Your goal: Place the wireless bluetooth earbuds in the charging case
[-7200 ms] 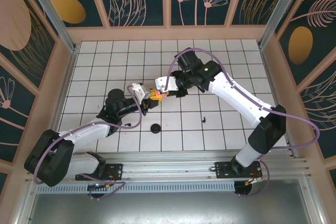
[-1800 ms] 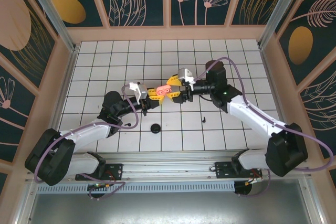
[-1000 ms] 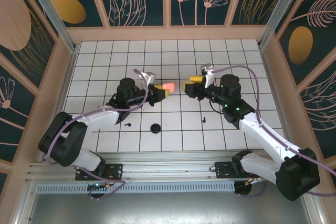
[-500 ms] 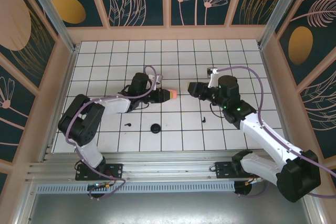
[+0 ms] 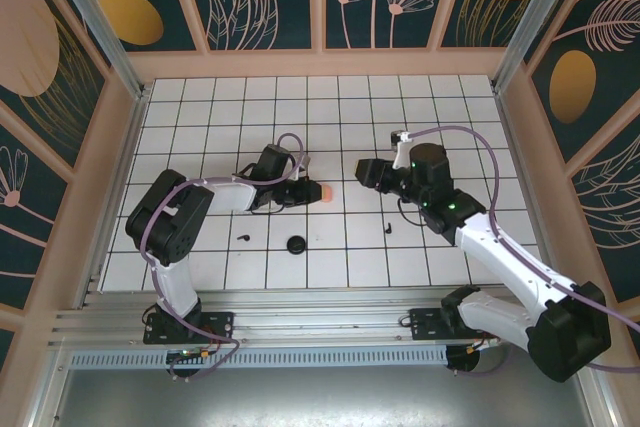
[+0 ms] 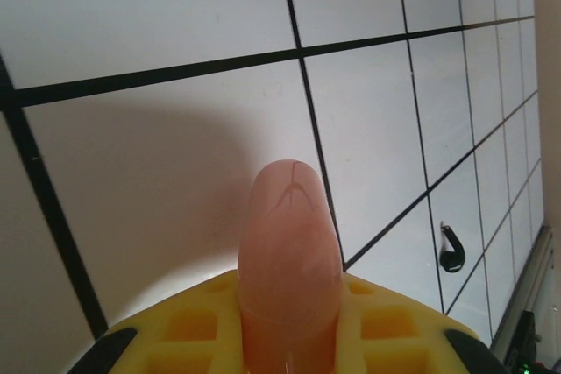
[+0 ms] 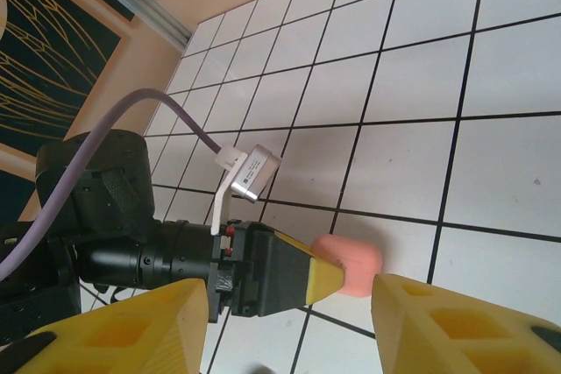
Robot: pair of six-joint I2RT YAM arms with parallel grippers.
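The salmon-pink charging case (image 5: 323, 190) is shut and lies low over the white tiles, pinched at one end by my left gripper (image 5: 307, 190). In the left wrist view the charging case (image 6: 289, 247) sticks out from between the yellow fingers (image 6: 188, 330). My right gripper (image 5: 366, 172) hangs open and empty about one tile to the right, facing the charging case (image 7: 351, 264) between its spread yellow fingertips (image 7: 456, 326). Two black earbuds lie loose on the tiles: one (image 5: 243, 238) at the near left, one (image 5: 388, 228) at the near right, also in the left wrist view (image 6: 452, 251).
A black round disc (image 5: 296, 244) sits on the tiles near the front, between the two black earbuds. Peach-coloured walls (image 5: 320, 62) enclose the tiled floor on three sides. The left arm's cable (image 7: 175, 120) and wrist camera (image 7: 250, 170) lie just left of the case.
My left gripper has carried the case to the right and down toward the tiles. The right gripper, which let go of the case earlier, has opened, turned and moved to the right.
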